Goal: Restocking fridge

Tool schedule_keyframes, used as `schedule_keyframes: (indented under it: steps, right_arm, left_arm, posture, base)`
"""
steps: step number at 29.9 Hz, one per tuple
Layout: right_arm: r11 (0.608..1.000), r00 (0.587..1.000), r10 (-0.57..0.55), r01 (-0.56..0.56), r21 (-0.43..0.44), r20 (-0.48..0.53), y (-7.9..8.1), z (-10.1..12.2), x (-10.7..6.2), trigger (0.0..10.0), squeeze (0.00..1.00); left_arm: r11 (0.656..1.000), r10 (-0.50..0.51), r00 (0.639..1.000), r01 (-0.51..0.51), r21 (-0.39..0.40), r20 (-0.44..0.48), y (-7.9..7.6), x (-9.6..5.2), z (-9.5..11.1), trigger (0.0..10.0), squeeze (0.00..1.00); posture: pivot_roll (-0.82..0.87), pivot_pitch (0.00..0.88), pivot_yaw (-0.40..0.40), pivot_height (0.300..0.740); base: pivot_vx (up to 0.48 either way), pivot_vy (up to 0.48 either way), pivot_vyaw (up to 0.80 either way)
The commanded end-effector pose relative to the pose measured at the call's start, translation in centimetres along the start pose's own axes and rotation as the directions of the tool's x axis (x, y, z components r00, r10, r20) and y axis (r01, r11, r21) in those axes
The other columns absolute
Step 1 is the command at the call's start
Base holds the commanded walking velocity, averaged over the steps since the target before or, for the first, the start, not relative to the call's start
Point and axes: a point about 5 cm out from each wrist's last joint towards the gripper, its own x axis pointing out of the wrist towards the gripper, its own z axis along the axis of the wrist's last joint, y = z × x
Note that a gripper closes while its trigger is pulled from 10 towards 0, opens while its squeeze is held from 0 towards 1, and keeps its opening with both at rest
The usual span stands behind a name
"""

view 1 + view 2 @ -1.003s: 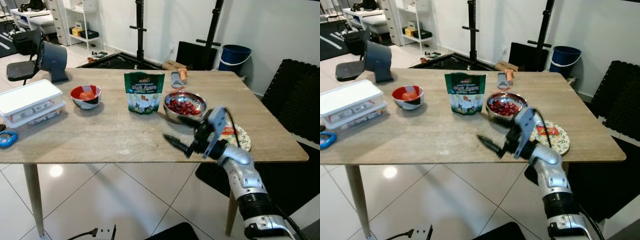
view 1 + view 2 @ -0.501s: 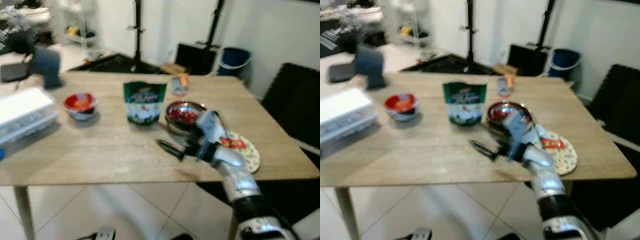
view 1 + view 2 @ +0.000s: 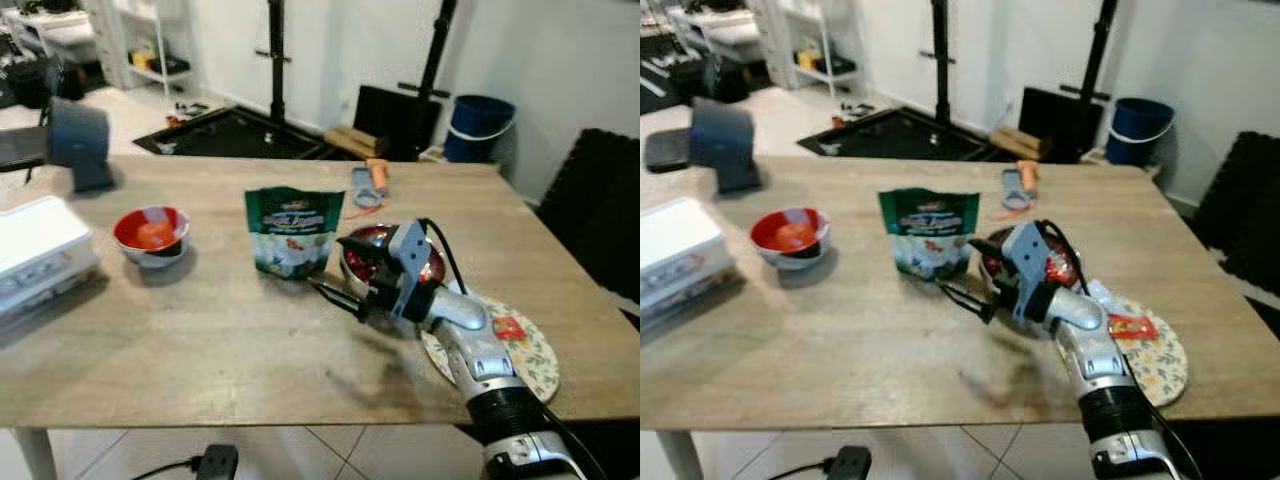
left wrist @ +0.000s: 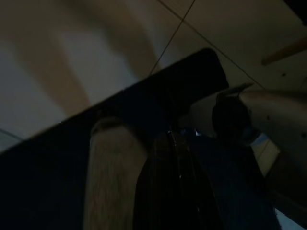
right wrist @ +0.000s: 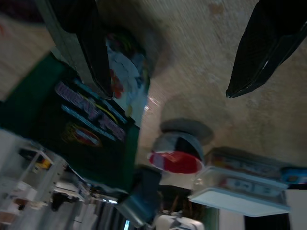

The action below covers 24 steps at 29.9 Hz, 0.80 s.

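Right eye view: restocking not yet begun, every item lay on the tabletop (image 3: 840,330).

The right claw (image 3: 975,278) hovered with fingers apart, holding nothing, just beside the pouch (image 3: 928,232), a glossy green stand-up bag. Near it sat a shiny steel bowl (image 3: 432,268) of red pieces, a rounded red-and-white bowl (image 3: 790,236), a flat patterned plate (image 3: 1160,365) and a white lidded plastic box (image 3: 675,255). The tabletop was matte, pale wood-grain. No fridge was in sight; judged so, all carrying remained. The left claw's state could not be told.
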Motion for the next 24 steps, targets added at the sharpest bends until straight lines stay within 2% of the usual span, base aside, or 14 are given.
schedule_keyframes:
  steps: [1,8,13,16,17,18,19,24]
  right_arm:
    - [1.0,1.0,-0.007,0.006,-0.022,-0.016,-0.5,0.2,-0.6,10.0,0.0]
    - [0.996,0.998,0.009,-0.014,-0.085,-0.062,-0.9,0.6,-1.0,10.0,0.0]
    - [0.984,0.985,0.057,-0.083,-0.158,-0.164,-1.4,1.4,-1.1,10.0,0.0]
    - [0.97,0.966,0.107,-0.153,-0.187,-0.233,-1.5,1.7,-1.5,10.0,0.0]
    - [0.956,0.947,0.132,-0.199,-0.214,-0.291,-1.6,1.7,-1.8,10.0,0.0]
    - [0.956,0.947,0.132,-0.199,-0.214,-0.291,-1.6,1.7,-1.8,10.0,0.0]
    - [0.942,0.927,0.143,-0.235,-0.239,-0.347,-1.7,1.6,-2.1,10.0,0.0]
    - [0.922,0.89,0.132,-0.272,-0.276,-0.436,-1.9,1.1,-2.1,10.0,0.0]
  left_arm:
    - [1.0,-0.001,1.0,0.001,-0.01,-0.015,-0.2,0.0,-0.3,10.0,0.0]
    - [1.0,0.003,1.0,-0.003,-0.013,-0.017,-0.2,0.0,-0.4,10.0,0.0]
    - [1.0,-0.003,1.0,0.003,-0.017,-0.014,-0.3,0.1,-0.4,10.0,0.0]
    - [1.0,-0.007,1.0,0.006,-0.019,-0.016,-0.5,0.1,-0.4,10.0,0.0]
    - [1.0,-0.008,1.0,0.008,-0.02,-0.015,-0.5,0.1,-0.4,10.0,0.0]
    - [1.0,-0.008,1.0,0.008,-0.02,-0.015,-0.5,0.1,-0.4,10.0,0.0]
    - [1.0,-0.009,1.0,0.009,-0.02,-0.016,-0.6,0.1,-0.5,10.0,0.0]
    - [1.0,-0.012,1.0,0.011,-0.02,-0.018,-0.7,0.2,-0.5,10.0,0.0]
  posture:
    - [-0.07,0.0,-0.039,0.74]
    - [-0.07,0.0,-0.041,0.74]
    - [-0.07,0.0,-0.046,0.74]
    - [-0.07,0.0,-0.051,0.74]
    - [-0.08,0.0,-0.054,0.74]
    - [-0.08,0.0,-0.054,0.74]
    - [-0.08,0.0,-0.055,0.74]
    - [-0.07,0.0,-0.062,0.74]
  base:
    - [0.0,0.0,0.0]
    - [0.0,0.0,0.0]
    - [0.0,0.0,0.0]
    - [0.0,0.0,0.0]
    - [0.0,0.0,0.0]
    - [0.0,0.0,0.0]
    - [0.0,0.0,0.0]
    - [0.0,0.0,0.0]
